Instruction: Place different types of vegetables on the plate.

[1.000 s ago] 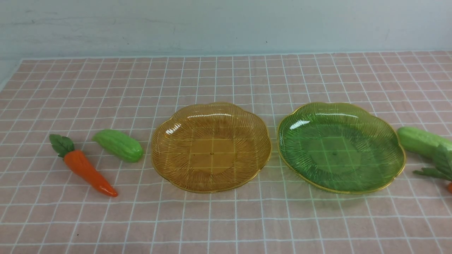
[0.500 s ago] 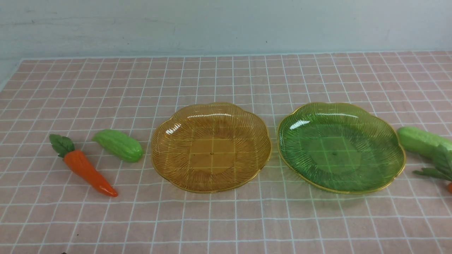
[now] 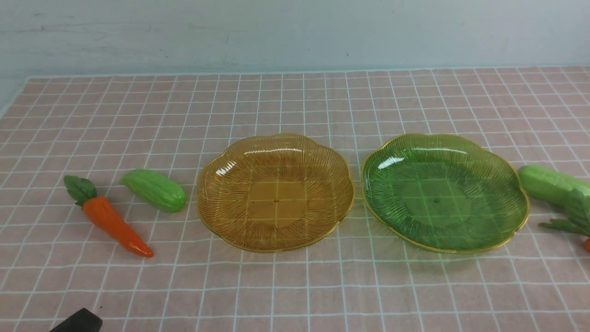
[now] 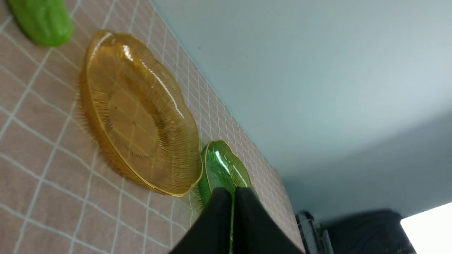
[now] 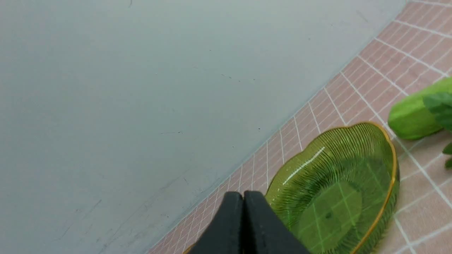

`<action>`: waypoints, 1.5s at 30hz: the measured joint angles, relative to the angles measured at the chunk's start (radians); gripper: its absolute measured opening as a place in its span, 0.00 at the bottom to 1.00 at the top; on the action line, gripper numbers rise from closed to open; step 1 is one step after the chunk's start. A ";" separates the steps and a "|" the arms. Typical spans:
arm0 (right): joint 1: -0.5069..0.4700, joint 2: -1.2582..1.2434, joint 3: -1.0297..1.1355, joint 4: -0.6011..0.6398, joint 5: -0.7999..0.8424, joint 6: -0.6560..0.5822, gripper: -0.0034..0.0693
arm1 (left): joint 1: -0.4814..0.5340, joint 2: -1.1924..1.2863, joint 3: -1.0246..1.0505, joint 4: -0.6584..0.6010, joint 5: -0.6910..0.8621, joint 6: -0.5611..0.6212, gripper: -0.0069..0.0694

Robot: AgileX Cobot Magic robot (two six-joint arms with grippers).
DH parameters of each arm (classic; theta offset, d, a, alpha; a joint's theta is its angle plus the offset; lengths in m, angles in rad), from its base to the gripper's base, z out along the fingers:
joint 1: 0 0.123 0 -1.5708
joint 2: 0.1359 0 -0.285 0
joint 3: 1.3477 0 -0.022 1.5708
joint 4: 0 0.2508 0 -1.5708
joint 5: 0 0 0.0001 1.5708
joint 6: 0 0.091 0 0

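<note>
I've plated nothing yet: left hand and right hand pinched closed, empty; amber plate and green plate bare; carrot, cucumber lie left of them, second cucumber, second carrot right.

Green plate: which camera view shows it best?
The front view: the green plate is whole there, rim and bottom clear. The right wrist view shows it close, but the picture's edge cuts it. In the left wrist view it is far, partly hidden behind the amber plate and the left gripper.
</note>
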 joint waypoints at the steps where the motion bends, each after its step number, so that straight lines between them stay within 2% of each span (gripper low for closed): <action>1: 0.000 0.003 -0.042 -0.023 0.017 -0.043 0.02 | 0.000 0.044 -0.039 0.030 0.045 0.015 0.09; 4: 0.000 0.122 -0.231 -0.130 0.115 -0.143 0.03 | 0.000 0.190 -0.122 0.153 0.173 0.038 0.09; 7: 0.000 0.349 -0.429 -0.278 0.319 -0.146 0.03 | 0.000 0.436 -0.237 0.358 0.347 0.050 0.09; 9: 0.000 0.503 -0.553 -0.387 0.458 -0.099 0.03 | 0.000 0.552 -0.296 0.438 0.415 0.059 0.09; 13: 0.000 0.856 -0.771 -0.749 0.722 0.078 0.03 | 0.000 0.729 -0.378 0.518 0.467 0.097 0.09; 17: -0.001 1.158 -0.892 -1.059 0.846 0.219 0.03 | 0.000 0.827 -0.389 0.527 0.447 0.174 0.09; 18: -0.005 1.217 -0.913 -1.095 0.860 0.241 0.03 | 0.000 0.841 -0.390 0.527 0.445 0.186 0.09; 23: -0.103 1.513 -1.050 -1.113 0.882 0.217 0.03 | 0.000 0.855 -0.391 0.529 0.444 0.196 0.09; 27: -0.205 1.637 -1.125 -1.059 0.884 0.087 0.03 | 0.000 0.855 -0.391 0.529 0.444 0.211 0.10; 32: -0.220 1.712 -1.136 -1.069 0.880 -0.042 0.10 | 0.000 0.855 -0.392 0.529 0.444 0.224 0.11; 35: -0.220 1.764 -1.136 -1.076 0.852 -0.074 0.25 | 0.000 0.855 -0.392 0.529 0.442 0.237 0.12; 37: -0.220 1.806 -1.136 -1.094 0.817 -0.085 0.43 | 0.000 0.855 -0.392 0.529 0.428 0.240 0.13; 41: -0.220 1.868 -1.136 -1.163 0.764 -0.090 0.71 | 0.000 0.855 -0.392 0.529 0.421 0.240 0.15; 43: -0.220 1.897 -1.136 -1.193 0.751 -0.092 0.79 | 0.000 0.855 -0.392 0.529 0.421 0.240 0.16; 45: -0.220 1.915 -1.139 -1.198 0.749 -0.093 0.82 | 0.000 0.855 -0.392 0.529 0.420 0.240 0.16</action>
